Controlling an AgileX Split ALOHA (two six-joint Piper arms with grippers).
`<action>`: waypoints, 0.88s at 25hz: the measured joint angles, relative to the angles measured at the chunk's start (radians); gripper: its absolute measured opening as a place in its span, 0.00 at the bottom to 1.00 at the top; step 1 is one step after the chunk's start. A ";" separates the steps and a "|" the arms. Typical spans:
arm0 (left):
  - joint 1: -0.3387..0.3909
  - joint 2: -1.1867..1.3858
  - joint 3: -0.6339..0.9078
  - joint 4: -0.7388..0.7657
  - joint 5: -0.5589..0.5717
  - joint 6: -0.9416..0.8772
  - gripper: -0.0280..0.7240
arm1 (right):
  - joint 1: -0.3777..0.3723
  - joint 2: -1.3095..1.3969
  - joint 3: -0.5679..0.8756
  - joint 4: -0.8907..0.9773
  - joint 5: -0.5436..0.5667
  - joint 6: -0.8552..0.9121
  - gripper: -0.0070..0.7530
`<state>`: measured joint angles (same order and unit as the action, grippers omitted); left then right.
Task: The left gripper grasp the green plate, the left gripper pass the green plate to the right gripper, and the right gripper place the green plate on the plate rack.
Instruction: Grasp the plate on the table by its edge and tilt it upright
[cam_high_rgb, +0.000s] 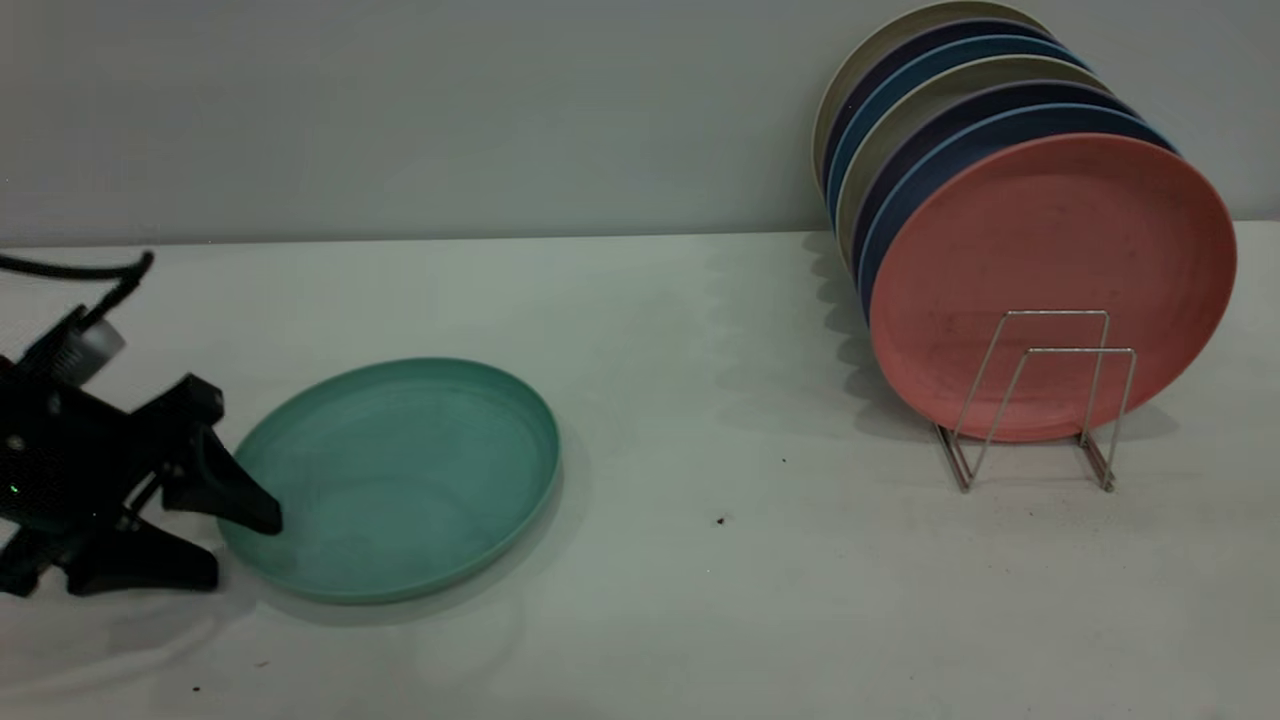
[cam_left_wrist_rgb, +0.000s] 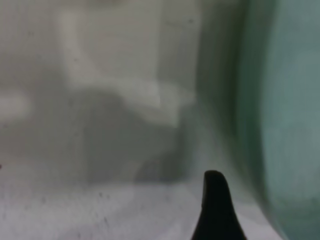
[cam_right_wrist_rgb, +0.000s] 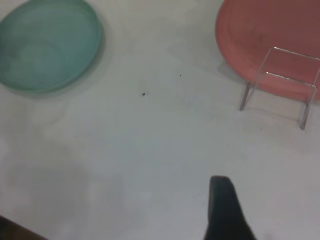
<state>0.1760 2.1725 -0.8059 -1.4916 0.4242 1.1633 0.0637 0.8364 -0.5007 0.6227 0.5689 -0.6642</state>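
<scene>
White table (cam_high_rgb: 700, 600) against a plain grey wall, that's the whole setup. From outside, my left gripper (cam_high_rgb: 235, 545) sits low at the table's left edge with its fingers spread wide: the upper finger (cam_high_rgb: 225, 490) reaches over the rim onto the green plate (cam_high_rgb: 400, 480), the lower one lies on the table just outside that rim. So I'm straddling the edge, nothing pinched.

The plate lies flat on the table, well apart from the rack (cam_high_rgb: 1040, 400) over on the right. That rack is already loaded with a row of upright plates, a pink plate (cam_high_rgb: 1050, 260) in front and blue and beige ones behind it; its two front wire loops stand bare.

My left wrist camera only gets one black finger (cam_left_wrist_rgb: 216, 210) and a blurry band of the plate's rim (cam_left_wrist_rgb: 285, 110). My right wrist camera looks down on both the plate (cam_right_wrist_rgb: 47, 45) and the rack (cam_right_wrist_rgb: 280, 85), plus one finger (cam_right_wrist_rgb: 227, 210) of my right gripper, which the outside view doesn't catch at all. Can't tell if that one's spread or closed.
</scene>
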 joint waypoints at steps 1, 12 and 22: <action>0.000 0.015 0.000 -0.044 0.003 0.035 0.75 | 0.000 0.000 0.000 0.001 -0.001 0.000 0.64; 0.000 0.103 -0.008 -0.284 0.079 0.209 0.34 | 0.000 0.000 0.000 0.011 -0.005 0.000 0.64; -0.001 0.064 -0.033 -0.273 0.072 0.257 0.06 | 0.000 0.190 0.000 0.285 -0.071 -0.170 0.64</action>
<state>0.1749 2.2369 -0.8392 -1.7644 0.4965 1.4206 0.0637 1.0266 -0.5007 0.9077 0.4977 -0.8338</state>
